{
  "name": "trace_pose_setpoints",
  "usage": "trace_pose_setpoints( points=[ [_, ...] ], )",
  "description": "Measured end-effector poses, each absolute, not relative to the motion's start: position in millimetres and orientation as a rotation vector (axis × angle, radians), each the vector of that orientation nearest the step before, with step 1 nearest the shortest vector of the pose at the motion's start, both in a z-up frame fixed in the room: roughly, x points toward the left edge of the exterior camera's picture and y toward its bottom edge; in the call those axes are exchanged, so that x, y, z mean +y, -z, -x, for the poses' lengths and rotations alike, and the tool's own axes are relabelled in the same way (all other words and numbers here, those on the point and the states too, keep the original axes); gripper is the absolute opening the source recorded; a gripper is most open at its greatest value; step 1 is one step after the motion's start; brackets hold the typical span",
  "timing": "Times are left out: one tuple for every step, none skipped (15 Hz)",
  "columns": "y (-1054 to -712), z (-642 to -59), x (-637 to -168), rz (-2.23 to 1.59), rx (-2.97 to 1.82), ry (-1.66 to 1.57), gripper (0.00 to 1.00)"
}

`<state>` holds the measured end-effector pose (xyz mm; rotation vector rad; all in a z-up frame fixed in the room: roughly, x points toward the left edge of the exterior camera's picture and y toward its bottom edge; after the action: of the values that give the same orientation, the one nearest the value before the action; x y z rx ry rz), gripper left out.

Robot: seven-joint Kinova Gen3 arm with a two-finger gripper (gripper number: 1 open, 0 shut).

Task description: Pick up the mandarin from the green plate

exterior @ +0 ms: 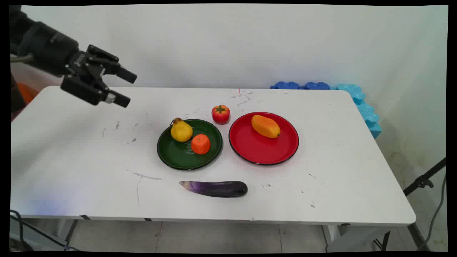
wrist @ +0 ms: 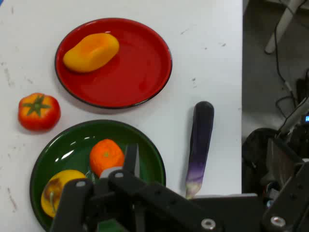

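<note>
Hovering high over the desk's (exterior: 71,150) far-left corner, the gripper (exterior: 125,88) carries nothing, its fingers (exterior: 126,75) spread wide and well apart from everything below. Nearest is the green plate (exterior: 210,157) with a yellow pear (exterior: 181,130) and an orange (exterior: 200,144); a tomato (exterior: 220,114) sits just behind it. Alongside, a red plate (exterior: 257,150) holds a mango (exterior: 265,126), and an eggplant (exterior: 216,188) lies nearer the front edge.
</note>
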<state>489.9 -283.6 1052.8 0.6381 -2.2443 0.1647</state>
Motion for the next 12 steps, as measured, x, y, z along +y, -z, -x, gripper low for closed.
trace_pose_setpoints(
  points=[
    [-1055, -487, -288, -0.649, -2.252, -0.164, 1.00],
    [-1057, -485, -294, -0.660, -2.256, -0.164, 1.00],
    [-1058, -481, -300, -0.673, -2.264, -0.165, 1.00],
    [-1059, -477, -306, -0.682, -2.271, -0.166, 1.00],
    [-1059, -472, -313, -0.692, -2.284, -0.166, 1.00],
    [-1057, -467, -320, -0.699, -2.300, -0.167, 1.00],
    [-1055, -463, -327, -0.705, -2.315, -0.167, 1.00],
    [-1051, -458, -335, -0.714, -2.334, -0.166, 1.00],
    [-1046, -452, -342, -0.721, -2.353, -0.163, 1.00],
    [-1042, -448, -348, -0.723, -2.368, -0.159, 1.00],
    [-1033, -442, -357, -0.720, -2.396, -0.151, 1.00],
    [-1025, -436, -364, -0.710, -2.425, -0.146, 1.00]
  ],
)
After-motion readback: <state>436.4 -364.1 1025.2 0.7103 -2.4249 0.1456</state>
